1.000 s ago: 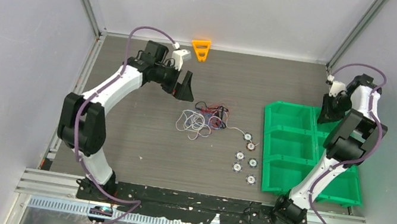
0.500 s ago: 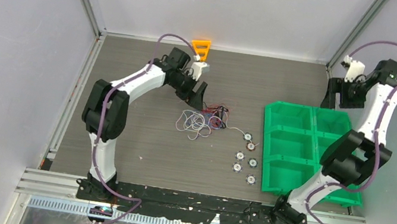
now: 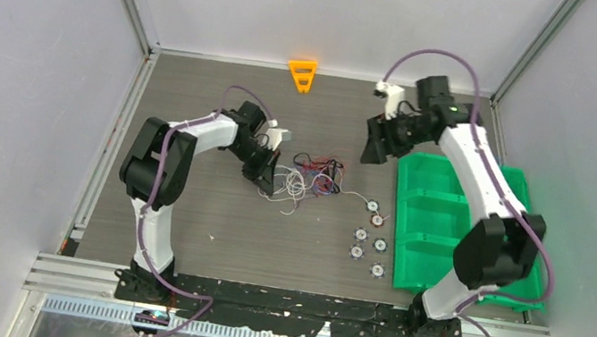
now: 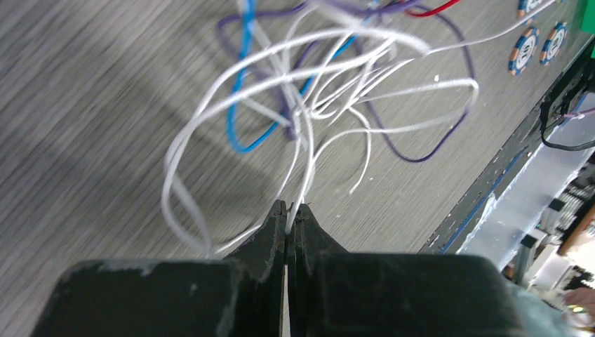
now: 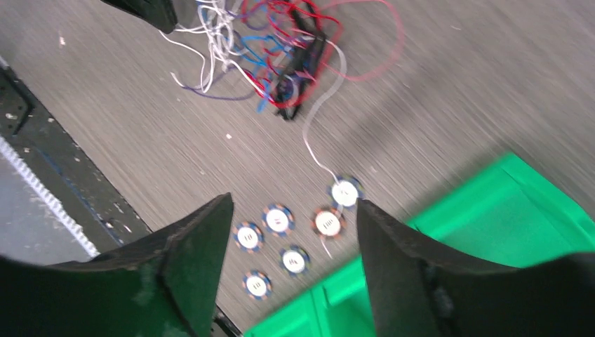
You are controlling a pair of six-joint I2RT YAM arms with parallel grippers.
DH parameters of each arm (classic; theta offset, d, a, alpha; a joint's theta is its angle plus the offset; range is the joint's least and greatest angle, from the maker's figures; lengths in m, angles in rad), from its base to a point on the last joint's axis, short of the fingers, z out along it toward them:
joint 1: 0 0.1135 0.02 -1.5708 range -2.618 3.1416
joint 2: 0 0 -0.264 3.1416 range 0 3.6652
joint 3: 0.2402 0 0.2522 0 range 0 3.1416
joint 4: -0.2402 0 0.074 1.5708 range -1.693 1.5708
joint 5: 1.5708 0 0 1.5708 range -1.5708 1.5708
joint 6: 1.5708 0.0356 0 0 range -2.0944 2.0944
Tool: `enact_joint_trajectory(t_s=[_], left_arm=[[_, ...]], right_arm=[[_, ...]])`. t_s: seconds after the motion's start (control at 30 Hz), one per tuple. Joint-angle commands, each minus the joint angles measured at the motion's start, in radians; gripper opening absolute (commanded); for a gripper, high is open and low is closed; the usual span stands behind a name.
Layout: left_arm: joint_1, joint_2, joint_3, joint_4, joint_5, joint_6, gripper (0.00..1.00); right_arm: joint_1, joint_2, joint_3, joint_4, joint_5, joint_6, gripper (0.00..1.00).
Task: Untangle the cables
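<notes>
Table [image 3: 204, 230], grey wood grain, carried everything we tagged. The green bin tray [image 3: 437, 216] lay off to the outer side of the right gripper [image 5: 292, 205], with its corner showing just under that gripper's right finger in the wrist view.

The right gripper's fingers stood wide apart with nothing between them, hanging above the table. We judged it was lining up on the far side of the tangle.

The cables [image 3: 311, 178] lay in a loose clump on the table between the two grippers. The red and black part was nearer the right fingers, and the white, blue and purple loops were straight ahead of the left ones.

The left gripper [image 4: 288, 210] was closed, its tips pinching a white strand [image 4: 306, 172] at the clump's near edge, probably to anchor it or draw it out.

Poker chips [image 5: 278, 220] sat below the gap between the right fingers. One long white lead ran from the clump to a chip, which we flagged as a snag risk.
</notes>
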Motion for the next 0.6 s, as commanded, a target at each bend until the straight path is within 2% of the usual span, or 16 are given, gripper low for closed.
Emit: enact_joint_trajectory(t_s=[0.0, 0.2, 0.3, 0.43, 0.57], left_arm=[[0.041, -0.116, -0.039, 0.021, 0.056, -0.025, 0.00], [0.044, -0.167, -0.056, 0.022, 0.052, -0.022, 0.00], [0.081, -0.228, -0.060, 0.034, 0.070, -0.044, 0.00], [0.177, -0.390, -0.034, 0.014, 0.091, -0.044, 0.00], [0.269, -0.557, 0.112, -0.062, 0.111, -0.003, 0.00]], right_arm=[[0.124, 0.142, 0.006, 0.218, -0.040, 0.194, 0.64], [0.247, 0.261, -0.026, 0.403, 0.112, 0.321, 0.70], [0.252, 0.328, -0.039, 0.433, 0.194, 0.323, 0.65], [0.251, 0.364, -0.086, 0.443, 0.242, 0.289, 0.42], [0.253, 0.374, -0.120, 0.457, 0.254, 0.258, 0.22]])
